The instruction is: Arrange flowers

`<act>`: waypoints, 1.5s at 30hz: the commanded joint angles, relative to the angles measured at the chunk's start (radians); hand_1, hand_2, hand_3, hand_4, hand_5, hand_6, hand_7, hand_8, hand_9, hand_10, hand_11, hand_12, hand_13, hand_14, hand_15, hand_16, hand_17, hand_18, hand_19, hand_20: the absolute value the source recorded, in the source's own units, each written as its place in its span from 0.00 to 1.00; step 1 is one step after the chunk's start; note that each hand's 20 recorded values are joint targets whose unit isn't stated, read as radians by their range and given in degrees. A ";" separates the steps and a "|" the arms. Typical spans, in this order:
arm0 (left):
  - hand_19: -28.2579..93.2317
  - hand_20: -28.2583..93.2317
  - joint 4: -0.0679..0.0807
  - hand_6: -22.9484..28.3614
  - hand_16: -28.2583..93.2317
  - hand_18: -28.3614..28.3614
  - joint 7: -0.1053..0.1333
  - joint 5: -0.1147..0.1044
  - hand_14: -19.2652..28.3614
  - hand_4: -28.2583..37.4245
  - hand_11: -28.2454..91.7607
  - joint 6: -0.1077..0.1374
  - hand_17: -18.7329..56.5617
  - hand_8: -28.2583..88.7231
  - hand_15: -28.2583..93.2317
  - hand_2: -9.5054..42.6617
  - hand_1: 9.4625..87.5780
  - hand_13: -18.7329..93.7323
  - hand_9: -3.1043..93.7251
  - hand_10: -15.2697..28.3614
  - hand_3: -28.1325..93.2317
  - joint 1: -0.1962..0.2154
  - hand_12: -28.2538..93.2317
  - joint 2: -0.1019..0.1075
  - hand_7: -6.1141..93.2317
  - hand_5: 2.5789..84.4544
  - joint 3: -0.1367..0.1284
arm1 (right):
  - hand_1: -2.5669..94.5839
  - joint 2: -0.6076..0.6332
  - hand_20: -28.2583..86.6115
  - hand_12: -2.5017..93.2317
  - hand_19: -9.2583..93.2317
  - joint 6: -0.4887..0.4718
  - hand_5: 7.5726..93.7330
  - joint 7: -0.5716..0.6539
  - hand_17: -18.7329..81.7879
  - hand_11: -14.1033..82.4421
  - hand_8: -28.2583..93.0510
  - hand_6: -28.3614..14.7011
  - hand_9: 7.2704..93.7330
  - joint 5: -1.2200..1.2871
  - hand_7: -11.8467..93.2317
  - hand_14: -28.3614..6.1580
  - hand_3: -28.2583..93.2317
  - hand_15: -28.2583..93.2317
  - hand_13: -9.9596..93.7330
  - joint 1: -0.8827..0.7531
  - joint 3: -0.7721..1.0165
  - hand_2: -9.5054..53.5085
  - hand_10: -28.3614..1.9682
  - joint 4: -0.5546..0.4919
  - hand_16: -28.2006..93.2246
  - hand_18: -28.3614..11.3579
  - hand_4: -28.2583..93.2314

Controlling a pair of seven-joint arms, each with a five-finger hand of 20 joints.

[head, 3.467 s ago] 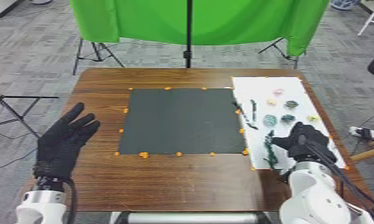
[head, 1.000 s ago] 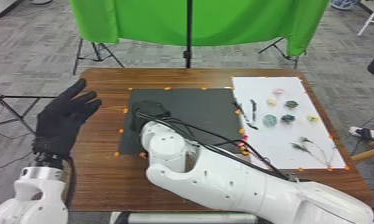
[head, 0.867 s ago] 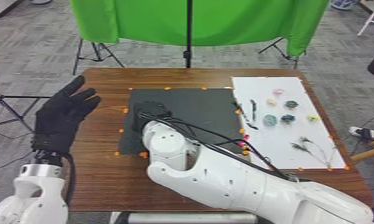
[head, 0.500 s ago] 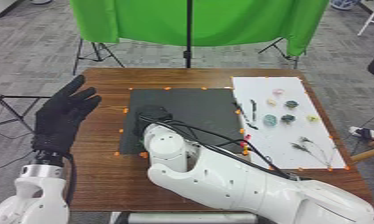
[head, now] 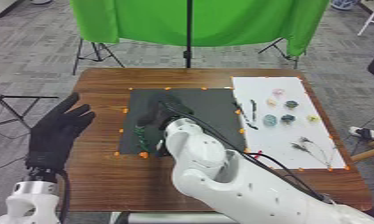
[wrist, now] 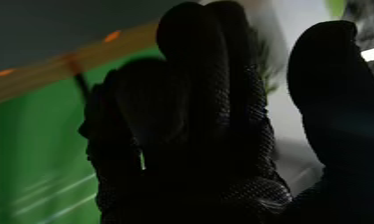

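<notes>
Behind the far edge of my brown table (head: 103,185) hangs a green cloth (head: 201,25), at twelve o'clock from where I look down. My right hand (head: 176,104) is over the dark mat (head: 210,100), towards its ten o'clock corner; in the wrist view its fingers are straight, with the thumb well apart, and I see nothing pinched. The green sprig (head: 141,138) lies on the mat at about seven o'clock from that hand, near the mat's nine o'clock edge. I'd expect it to be very light, with a springy stem and soft leaves that bend or crush easily; if it needs nudging, I'd take the bare stem in a light pinch, fingertips just above the mat. Its long axis runs roughly from twelve to six; which end is the tip I can't tell. My left hand (head: 61,129) is beyond the mat's nine o'clock edge, fingers loosely extended and holding nothing. Towards three o'clock, the white sheet (head: 263,140) bears the pink bloom (head: 278,92), the yellow bloom (head: 313,118), dark twigs (head: 253,111) and thin sprigs (head: 315,150). I judge the arrangement to be at an early stage, with the blooms left to bring across.
</notes>
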 commanded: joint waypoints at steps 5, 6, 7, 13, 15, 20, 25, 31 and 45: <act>0.69 0.30 0.004 0.63 0.16 0.96 0.094 -0.071 1.00 0.00 0.43 0.018 0.13 0.16 0.65 0.39 0.10 0.40 0.43 0.84 0.87 0.090 0.32 -0.003 0.17 0.47 -0.003 | 0.41 0.503 0.46 0.21 0.95 0.141 0.77 0.106 0.50 0.48 0.14 0.56 0.85 -0.022 0.23 0.44 0.83 0.77 0.79 -0.378 0.432 0.01 0.44 -0.237 0.37 0.03 0.03; 0.69 0.30 0.005 0.63 0.16 0.96 0.094 -0.069 1.00 0.00 0.43 0.016 0.13 0.16 0.65 0.40 0.09 0.40 0.43 0.84 0.87 0.089 0.32 -0.004 0.17 0.47 -0.002 | 0.41 0.531 0.46 0.21 0.95 0.156 0.76 0.118 0.50 0.48 0.14 0.56 0.84 -0.037 0.23 0.43 0.83 0.77 0.79 -0.417 0.471 0.01 0.43 -0.246 0.36 0.03 0.03; 0.69 0.30 0.005 0.63 0.16 0.97 0.095 -0.070 1.00 0.00 0.43 0.011 0.13 0.16 0.65 0.41 0.07 0.40 0.43 0.84 0.86 0.090 0.32 -0.007 0.17 0.47 -0.001 | 0.41 0.554 0.46 0.21 0.95 0.167 0.74 0.128 0.50 0.47 0.14 0.56 0.84 -0.050 0.23 0.43 0.83 0.77 0.79 -0.457 0.511 0.01 0.42 -0.252 0.36 0.03 0.03; 0.69 0.31 0.008 0.62 0.16 0.97 0.130 -0.088 1.00 0.00 0.43 0.016 0.13 0.16 0.65 0.45 0.04 0.40 0.43 0.84 0.83 0.123 0.32 -0.012 0.16 0.47 0.008 | 0.41 0.634 0.44 0.20 0.94 0.220 0.70 0.207 0.51 0.47 0.14 0.54 0.80 -0.135 0.22 0.42 0.84 0.77 0.77 -0.597 0.630 0.00 0.40 -0.223 0.36 0.03 0.03; 0.69 0.31 0.008 0.62 0.16 0.97 0.144 -0.095 1.00 0.00 0.43 0.022 0.13 0.16 0.64 0.46 0.04 0.40 0.43 0.84 0.82 0.125 0.32 -0.006 0.16 0.47 0.016 | 0.41 0.645 0.44 0.20 0.94 0.216 0.70 0.238 0.51 0.47 0.14 0.54 0.80 -0.192 0.23 0.41 0.84 0.77 0.77 -0.632 0.655 0.00 0.40 -0.205 0.36 0.03 0.03; 0.69 0.31 0.011 0.62 0.16 0.97 0.139 -0.085 1.00 0.00 0.42 0.014 0.13 0.16 0.64 0.47 0.03 0.40 0.43 0.84 0.82 0.111 0.32 -0.009 0.16 0.46 0.026 | 0.40 0.656 0.43 0.20 0.95 0.168 0.68 0.279 0.51 0.47 0.14 0.53 0.78 -0.202 0.23 0.41 0.84 0.78 0.76 -0.693 0.711 0.00 0.38 -0.183 0.35 0.03 0.03; 0.69 0.32 0.012 0.62 0.16 0.97 0.104 -0.061 1.00 0.00 0.42 0.001 0.13 0.17 0.64 0.45 0.03 0.40 0.43 0.84 0.83 0.094 0.32 -0.037 0.16 0.46 0.027 | 0.40 0.658 0.43 0.20 0.95 0.100 0.66 0.284 0.50 0.48 0.14 0.53 0.77 -0.195 0.23 0.40 0.84 0.79 0.76 -0.736 0.735 0.00 0.38 -0.170 0.35 0.02 0.03; 0.69 0.32 0.009 0.62 0.16 0.97 0.110 -0.060 1.00 0.00 0.42 0.006 0.13 0.17 0.64 0.44 0.04 0.40 0.43 0.84 0.84 0.097 0.32 -0.032 0.16 0.46 0.028 | 0.40 0.655 0.42 0.20 0.95 0.031 0.65 0.300 0.50 0.48 0.14 0.53 0.76 -0.173 0.23 0.40 0.84 0.80 0.75 -0.785 0.760 0.00 0.36 -0.154 0.35 0.01 0.03; 0.69 0.32 0.010 0.63 0.16 0.97 0.089 -0.043 1.00 0.00 0.43 -0.001 0.13 0.17 0.65 0.42 0.06 0.40 0.43 0.84 0.85 0.086 0.32 -0.048 0.16 0.46 0.022 | 0.52 0.673 0.45 0.22 0.95 -0.065 0.82 0.287 0.52 0.50 0.22 0.59 0.84 -0.193 0.25 0.48 0.80 0.81 0.80 -0.708 0.623 0.00 0.48 -0.048 0.37 0.01 0.01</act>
